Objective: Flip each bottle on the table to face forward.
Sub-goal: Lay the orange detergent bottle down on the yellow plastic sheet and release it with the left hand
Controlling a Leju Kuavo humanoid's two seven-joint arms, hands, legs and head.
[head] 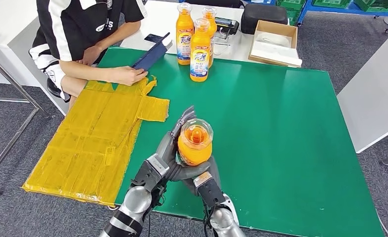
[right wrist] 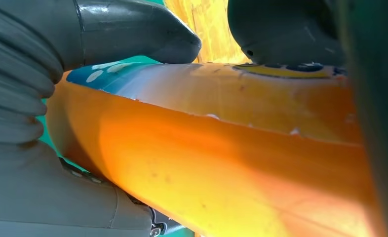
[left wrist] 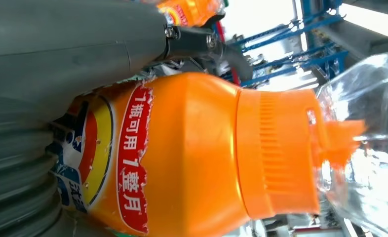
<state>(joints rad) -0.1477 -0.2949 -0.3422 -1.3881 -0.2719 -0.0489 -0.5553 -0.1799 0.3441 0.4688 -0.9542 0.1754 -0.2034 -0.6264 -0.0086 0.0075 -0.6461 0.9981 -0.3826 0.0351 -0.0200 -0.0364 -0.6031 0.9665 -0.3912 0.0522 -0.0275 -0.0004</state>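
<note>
head view: orange bottle is upright near the 6 o'clock edge of the green table, clasped between both hands. left hand wraps its 9 o'clock side, fingers stretched straight past the body; right hand cups it from 6 o'clock. left wrist view has the label against the palm and the clear cap beyond. three more bottles stand at 12 o'clock; a person's hand rests on yellow sheeting at 10 o'clock. judgement: rotation in progress. keep the bottle vertical, turn about its axis with even pressure from both palms, avoid squeezing the soft wall, release only once it is seated flat.
</note>
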